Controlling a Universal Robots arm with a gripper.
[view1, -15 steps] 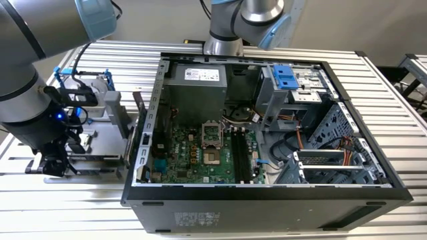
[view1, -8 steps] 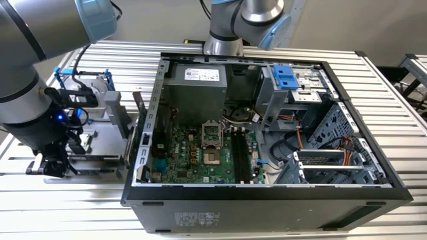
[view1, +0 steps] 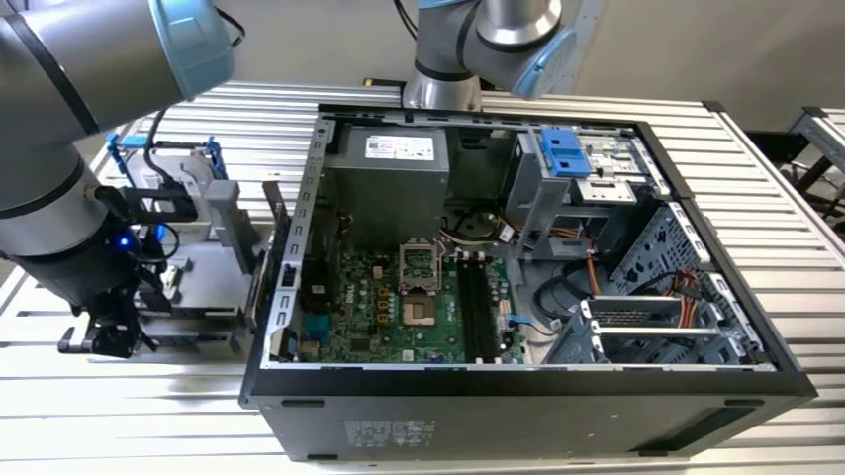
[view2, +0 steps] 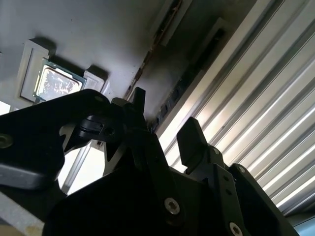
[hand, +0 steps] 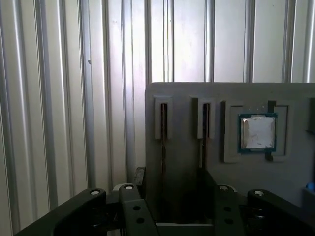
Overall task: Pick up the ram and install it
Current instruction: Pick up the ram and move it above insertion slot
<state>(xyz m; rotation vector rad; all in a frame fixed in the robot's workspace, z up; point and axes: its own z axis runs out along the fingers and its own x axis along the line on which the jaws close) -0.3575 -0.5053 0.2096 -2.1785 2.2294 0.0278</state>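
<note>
- The black two-fingered gripper [view1: 113, 332] hangs low over the slatted aluminium table [view1: 793, 208], near that table's edge on the exterior view's left.
- Claw state: released. In the second wrist view the gripper [view2: 165, 115] has its fingertips [view2: 191, 140] spread with clear space between them, and nothing is grasped.
- The ram [hand: 163, 123], a long thin circuit-board stick seen edge-on, stands in a narrow slot of a flat grey parts holder [hand: 187, 93]. In the second wrist view the ram [view2: 160, 37] shows as a thin brownish strip just beyond the fingertips.
- A second thin stick [hand: 205, 120] of the same kind stands in the neighbouring slot, just beside the first.
- A small square silver processor chip [hand: 257, 132] sits in a square recess of the same holder, next to the second slot.
- The open black computer case [view1: 528, 396] lies on the table's middle, with the grey holder [view1: 198, 272] outside its wall on the exterior view's left.
- The green motherboard [view1: 383, 317] inside the case carries long black memory slots [view1: 473, 297], well apart from the gripper.
</note>
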